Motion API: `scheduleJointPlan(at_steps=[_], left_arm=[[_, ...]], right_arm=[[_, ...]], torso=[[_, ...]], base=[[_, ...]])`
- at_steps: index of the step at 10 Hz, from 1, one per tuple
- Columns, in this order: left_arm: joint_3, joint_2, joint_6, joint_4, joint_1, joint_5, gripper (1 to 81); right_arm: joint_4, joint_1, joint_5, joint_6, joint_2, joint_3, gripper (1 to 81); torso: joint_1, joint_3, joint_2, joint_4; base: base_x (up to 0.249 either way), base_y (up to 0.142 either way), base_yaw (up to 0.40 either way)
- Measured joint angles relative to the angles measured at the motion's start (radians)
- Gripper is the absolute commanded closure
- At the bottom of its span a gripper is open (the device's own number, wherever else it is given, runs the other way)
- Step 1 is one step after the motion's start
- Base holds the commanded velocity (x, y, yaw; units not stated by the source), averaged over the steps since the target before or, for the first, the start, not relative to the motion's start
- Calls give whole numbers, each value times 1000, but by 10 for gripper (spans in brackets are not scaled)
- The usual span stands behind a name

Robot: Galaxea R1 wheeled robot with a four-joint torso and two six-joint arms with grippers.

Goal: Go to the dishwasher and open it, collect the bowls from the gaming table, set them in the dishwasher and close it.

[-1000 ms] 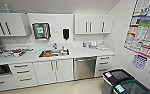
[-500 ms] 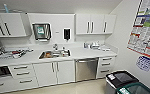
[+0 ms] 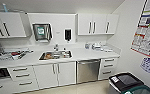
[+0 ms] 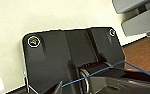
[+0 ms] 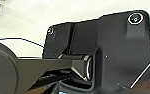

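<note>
The dishwasher (image 3: 88, 70) sits closed under the white tabletop (image 3: 91, 53), just right of the sink (image 3: 55, 55), its silver steel front flush with the cabinets so it takes up one cabinet bay. Its long silver bar handle (image 3: 88, 61) runs along the top edge of the front, likely so the door can be pulled down from above. White double doors (image 3: 54, 74) stand to the dishwasher's left and a stack of white drawers (image 3: 108, 67) to its right. Above the sink hang a paper-towel holder (image 3: 41, 31) and a dark soap dispenser (image 3: 68, 34). Right of the dishwasher and nearer the camera stands a dark-lidded bin (image 3: 124, 82) on the pale floor (image 3: 86, 88); by my judgement it narrows the approach from that side, while the floor straight in front of the dishwasher looks open. In both wrist views, I cannot tell how far either hand is open or whether it has hold of anything.
</note>
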Motion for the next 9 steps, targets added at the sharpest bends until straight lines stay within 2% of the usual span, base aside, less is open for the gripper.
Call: scheduleJointPlan(at_steps=[9], left_arm=[[-6, 7, 0, 0, 3, 0, 10]], right_arm=[[0, 0, 0, 0, 10, -19, 10]], torso=[[0, 0, 0, 0]], base=[[113, 0, 0]])
